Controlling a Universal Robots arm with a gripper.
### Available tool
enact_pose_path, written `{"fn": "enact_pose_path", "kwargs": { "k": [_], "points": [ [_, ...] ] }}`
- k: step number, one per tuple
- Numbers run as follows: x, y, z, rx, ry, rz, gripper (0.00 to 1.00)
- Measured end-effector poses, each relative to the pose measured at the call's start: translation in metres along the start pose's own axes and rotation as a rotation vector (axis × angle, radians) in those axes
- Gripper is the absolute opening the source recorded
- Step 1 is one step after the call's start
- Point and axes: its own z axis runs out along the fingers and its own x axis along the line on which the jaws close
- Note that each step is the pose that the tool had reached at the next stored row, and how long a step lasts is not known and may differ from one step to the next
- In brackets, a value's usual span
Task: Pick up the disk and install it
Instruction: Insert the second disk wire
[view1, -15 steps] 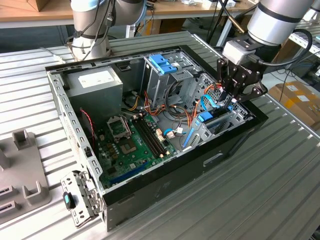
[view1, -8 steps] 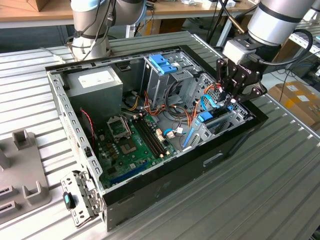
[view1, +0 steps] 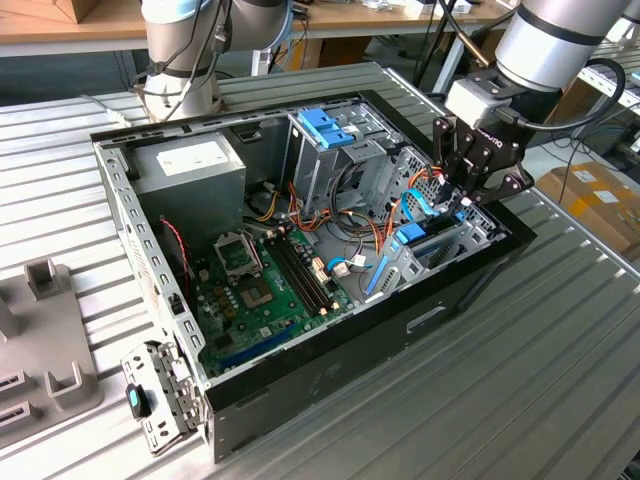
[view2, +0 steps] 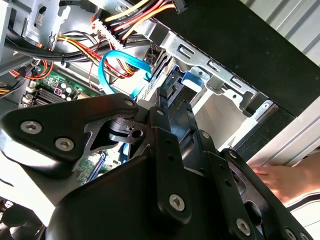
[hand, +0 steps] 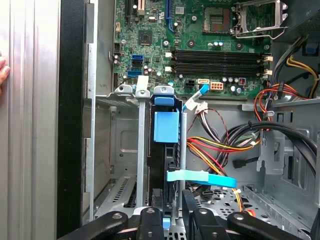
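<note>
The end effector (view1: 462, 200) hangs over the disk (hand: 165, 129), seemingly seated in drive bay (hand: 117, 150).

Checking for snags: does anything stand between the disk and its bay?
The disk sits on edge in the drive cage, the gripper at its end. A light blue flat cable crosses just beside it; contact cannot be told.

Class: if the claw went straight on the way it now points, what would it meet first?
Most likely the disk, standing on edge in the drive cage straight ahead of the claw; whether they already touch is unclear.
</note>
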Motion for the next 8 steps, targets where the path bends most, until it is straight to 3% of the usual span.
{"fn": "enact_pose_path", "kwargs": {
  "k": [8],
  "points": [
    [0.0, 0.0, 0.0, 0.0, 0.0, 0.001, 0.3]
  ]
}}
